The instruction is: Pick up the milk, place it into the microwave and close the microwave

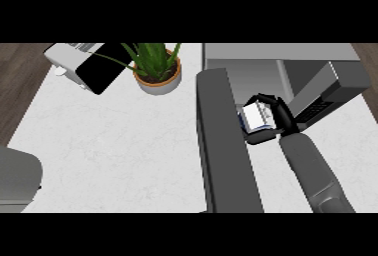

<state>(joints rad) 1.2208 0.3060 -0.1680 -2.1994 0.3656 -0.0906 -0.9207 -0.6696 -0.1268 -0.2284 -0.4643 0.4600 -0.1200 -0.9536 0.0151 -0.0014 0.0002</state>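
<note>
A small white and blue milk carton (pixel 255 117) is held in my right hand (pixel 278 117), whose black fingers and thumb curl round it. The hand and carton hover just right of the microwave's open door (pixel 224 145), a long dark grey slab running down the middle of the view. The microwave (pixel 325 90) stands at the upper right, its grey body and dark keypad showing behind the hand. My left forearm (pixel 16 180) shows as a grey shape at the lower left edge; its hand is out of view.
A potted green plant (pixel 156 70) stands at the back centre of the white counter (pixel 111 145). A white toaster with a black panel (pixel 83 62) sits at the back left. Dark wood floor shows beyond the counter's left edge.
</note>
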